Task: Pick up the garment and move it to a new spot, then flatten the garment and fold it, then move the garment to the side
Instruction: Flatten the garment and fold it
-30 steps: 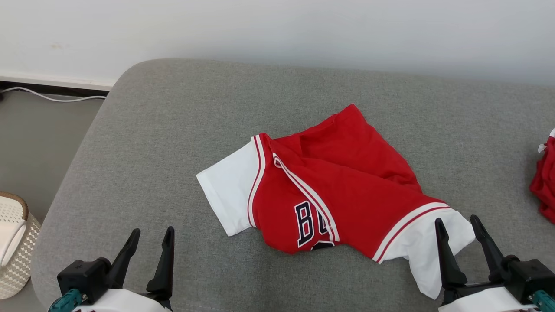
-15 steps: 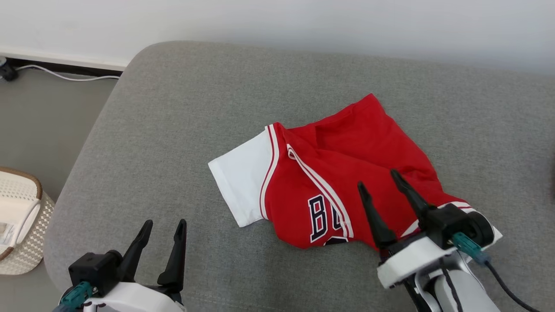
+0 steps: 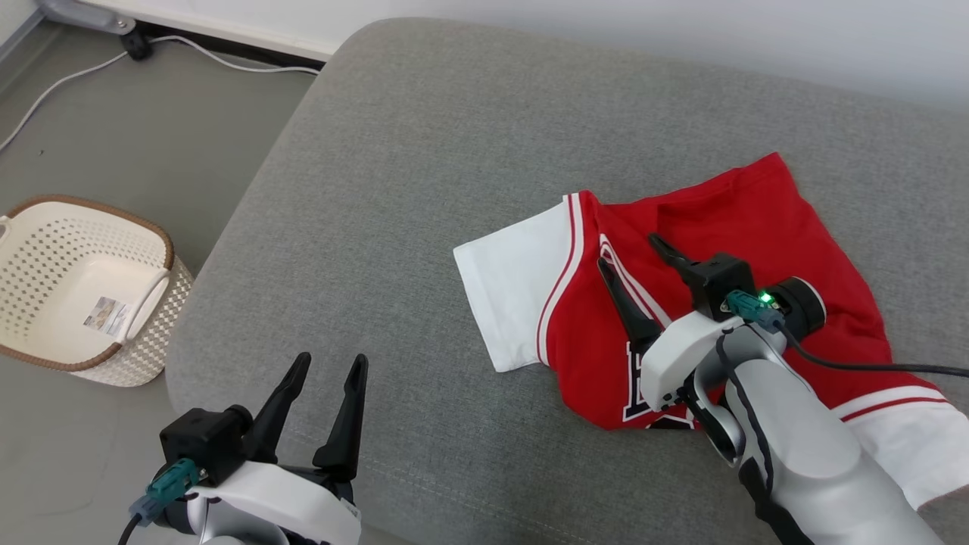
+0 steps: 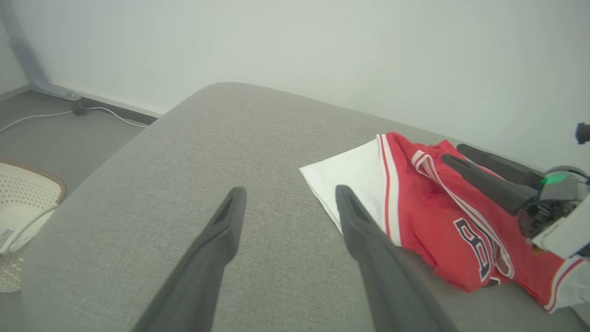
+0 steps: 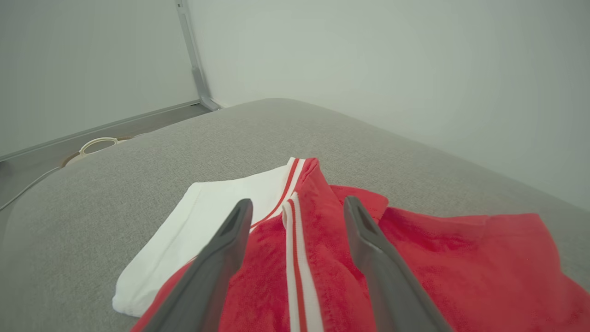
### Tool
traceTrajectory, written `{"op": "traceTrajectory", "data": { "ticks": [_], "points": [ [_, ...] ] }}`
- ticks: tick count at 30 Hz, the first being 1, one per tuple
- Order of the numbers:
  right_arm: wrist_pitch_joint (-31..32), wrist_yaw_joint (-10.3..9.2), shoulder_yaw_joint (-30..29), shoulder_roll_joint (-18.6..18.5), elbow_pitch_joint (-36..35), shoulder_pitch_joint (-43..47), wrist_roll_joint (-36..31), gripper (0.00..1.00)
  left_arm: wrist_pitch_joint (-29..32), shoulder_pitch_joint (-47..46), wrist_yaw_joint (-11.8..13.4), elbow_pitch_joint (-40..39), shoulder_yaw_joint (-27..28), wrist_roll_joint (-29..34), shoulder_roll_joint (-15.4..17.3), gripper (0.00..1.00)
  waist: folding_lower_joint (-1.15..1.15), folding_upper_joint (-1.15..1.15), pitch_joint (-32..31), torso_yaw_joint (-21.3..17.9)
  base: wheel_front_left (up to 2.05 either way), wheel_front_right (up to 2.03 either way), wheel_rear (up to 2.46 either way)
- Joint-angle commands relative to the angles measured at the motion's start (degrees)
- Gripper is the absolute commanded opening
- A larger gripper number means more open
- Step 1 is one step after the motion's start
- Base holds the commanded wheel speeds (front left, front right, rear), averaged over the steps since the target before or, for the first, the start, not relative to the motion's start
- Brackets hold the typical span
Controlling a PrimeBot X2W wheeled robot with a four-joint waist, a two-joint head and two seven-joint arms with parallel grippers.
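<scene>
Grey upholstered cushion (image 3: 424,151) against a pale wall carries the garment (image 3: 764,219) — a red jersey with white sleeves, lying crumpled toward the robot's right. The right claw (image 3: 627,251) hovers over the striped neckline, fingers apart, gripping nothing. The left claw (image 3: 332,357) waits near the front edge, likewise spread. By my reading nothing is done yet — pickup, flattening, folding and setting aside all remain.

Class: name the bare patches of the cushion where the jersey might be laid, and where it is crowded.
Widest: the left part of the cushion, between its edge and the white sleeve of the jersey, ahead of the left gripper. Narrower: the strip between jersey and wall. Crowded: the right, where the right gripper hangs over the jersey.
</scene>
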Motion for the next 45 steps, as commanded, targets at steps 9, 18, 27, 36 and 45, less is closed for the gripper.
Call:
{"op": "traceTrajectory", "data": {
  "ticks": [9, 18, 27, 36, 45],
  "points": [
    [-2.2, -0.01, 3.1, 1.0, 8.8, -7.1, 2.2, 0.39, -0.7, -3.9, -2.4, 2.0, 2.5, 1.2, -0.7, 1.0, 0.0, 0.0, 1.9, 3.1, 0.0, 0.0, 0.0],
    [-2.3, -0.01, 5.7, 1.0, 9.8, -8.8, 5.4, 0.0, -0.8, -4.0, -3.7, 3.4, 3.3, 1.9, -1.6, 1.0, 0.0, 0.0, 2.0, 2.3, 0.0, 0.0, 0.0],
    [-2.4, -0.01, 5.0, -0.7, -6.3, 0.5, 7.4, 0.0, -0.8, -3.0, -4.0, 3.8, 4.4, 2.9, -1.9, 1.0, 0.0, 0.0, 0.2, -0.7, 0.0, 0.0, 0.0],
    [4.6, -0.01, 4.8, -14.0, -23.0, 16.8, 13.2, 0.0, -0.6, -1.7, -2.9, 2.5, 5.2, 3.4, 0.3, 1.0, 0.0, 0.0, -1.6, -6.4, 0.0, 0.0, 0.0],
    [14.2, -0.01, -8.6, -24.4, -45.7, 30.6, 17.2, 0.0, 0.3, -1.1, -1.5, -0.2, 6.0, 3.7, 2.5, 1.0, 0.0, 0.0, -1.2, -13.3, 0.0, 0.0, 0.0]
  ]
}}
